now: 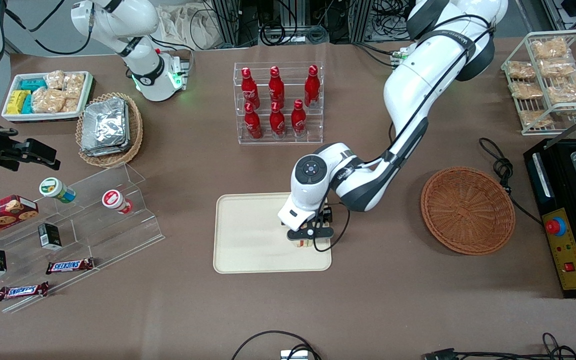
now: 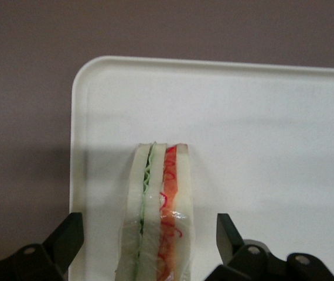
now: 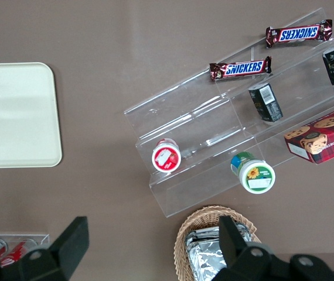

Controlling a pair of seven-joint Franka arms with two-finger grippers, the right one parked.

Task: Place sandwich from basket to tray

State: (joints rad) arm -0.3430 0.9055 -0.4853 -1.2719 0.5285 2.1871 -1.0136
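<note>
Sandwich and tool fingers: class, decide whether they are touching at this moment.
Apart. In the left wrist view the sandwich stands on the tray with pale tray showing on both sides between it and the open tool's fingers.

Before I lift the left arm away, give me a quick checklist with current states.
1. Sandwich over the tray, not the table: ok.
2. Sandwich out of the basket: ok, basket holds nothing.
3. Claw open, fingers apart from the bread on both sides: ok.
4. Sandwich inside the tray rim: ok, though it sits near the edge toward the working arm's end.
5. Sandwich resting flat on the tray, not hanging: ok.
6. Upward path free of other things: ok; the bottle rack stands well away.
</note>
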